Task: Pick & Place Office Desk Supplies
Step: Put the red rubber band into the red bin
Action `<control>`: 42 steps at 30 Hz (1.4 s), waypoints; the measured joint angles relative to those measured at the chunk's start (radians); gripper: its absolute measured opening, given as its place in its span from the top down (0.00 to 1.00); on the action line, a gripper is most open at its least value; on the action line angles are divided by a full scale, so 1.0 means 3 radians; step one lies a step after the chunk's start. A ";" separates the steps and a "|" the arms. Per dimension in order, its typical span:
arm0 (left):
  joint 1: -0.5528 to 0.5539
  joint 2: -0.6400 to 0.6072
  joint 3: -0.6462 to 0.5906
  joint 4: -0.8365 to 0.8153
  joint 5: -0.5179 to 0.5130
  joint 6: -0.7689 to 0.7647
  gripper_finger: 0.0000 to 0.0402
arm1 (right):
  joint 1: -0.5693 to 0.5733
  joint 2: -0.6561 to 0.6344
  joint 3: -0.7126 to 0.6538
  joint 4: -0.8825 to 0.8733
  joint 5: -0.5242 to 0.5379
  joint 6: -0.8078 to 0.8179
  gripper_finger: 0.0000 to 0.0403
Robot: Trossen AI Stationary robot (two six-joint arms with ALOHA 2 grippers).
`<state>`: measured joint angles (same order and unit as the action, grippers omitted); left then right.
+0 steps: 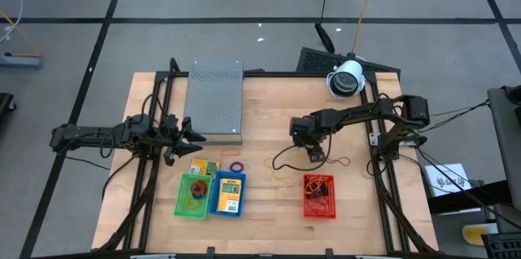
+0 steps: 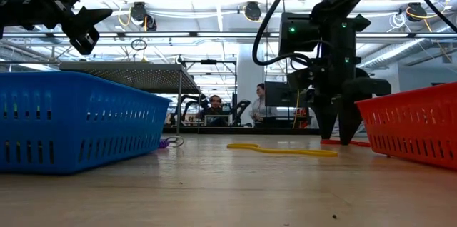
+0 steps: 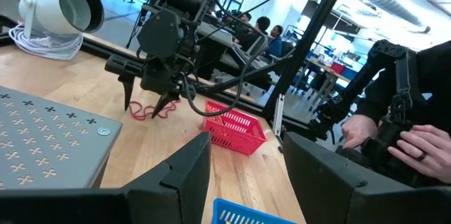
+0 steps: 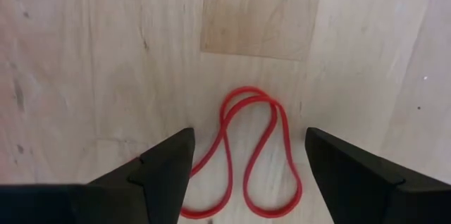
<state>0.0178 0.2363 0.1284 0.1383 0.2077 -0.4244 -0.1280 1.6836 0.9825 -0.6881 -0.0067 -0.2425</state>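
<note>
The right gripper (image 1: 314, 155) points straight down over the wooden table (image 1: 269, 112), its jaws spread wide with nothing between them — in the right wrist view its two dark fingers (image 4: 165, 168) stand on either side of a red rubber band (image 4: 250, 153) that lies flat on the wood in a doubled, wavy loop. From the low view the fingertips sit at or just above the table top, close beside the red basket (image 1: 319, 196); whether they touch the wood I cannot tell. The left gripper (image 1: 186, 133) hangs raised above the table at the edge of the grey perforated metal box (image 1: 216, 100), its jaws parted and holding nothing. Near the table's front stand a green basket (image 1: 194, 195) with rubber bands inside and a blue basket (image 1: 227, 195) holding a yellow-orange packet (image 1: 230, 187), the two touching side by side. On the bare wood between the baskets lie a yellow rubber band (image 1: 283, 176) and a purple rubber band (image 1: 237, 166) — the purple one just behind the blue basket. Beyond the table, people sit in the room, and a person's hand (image 3: 423, 143) shows in the left wrist view
</note>
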 joint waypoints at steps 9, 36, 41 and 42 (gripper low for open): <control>0.0001 0.0001 0.0000 0.0001 0.0000 -0.0003 0.54 | -0.0004 0.0000 -0.0020 0.0091 -0.0230 0.0207 0.35; 0.0000 0.0001 0.0000 0.0001 0.0000 0.0000 0.54 | 0.0000 0.0006 -0.0028 0.0189 -0.0328 0.0134 0.70; 0.0000 0.0000 0.0000 0.0001 0.0000 -0.0001 0.54 | 0.0016 0.0008 -0.0028 0.0234 -0.0329 0.0172 0.80; 0.0001 0.0000 0.0000 0.0001 0.0000 -0.0001 0.54 | 0.0019 0.0008 -0.0028 0.0239 -0.0330 0.0172 0.83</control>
<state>0.0179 0.2363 0.1284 0.1385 0.2077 -0.4246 -0.1224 1.6859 0.9741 -0.6165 -0.1058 -0.1909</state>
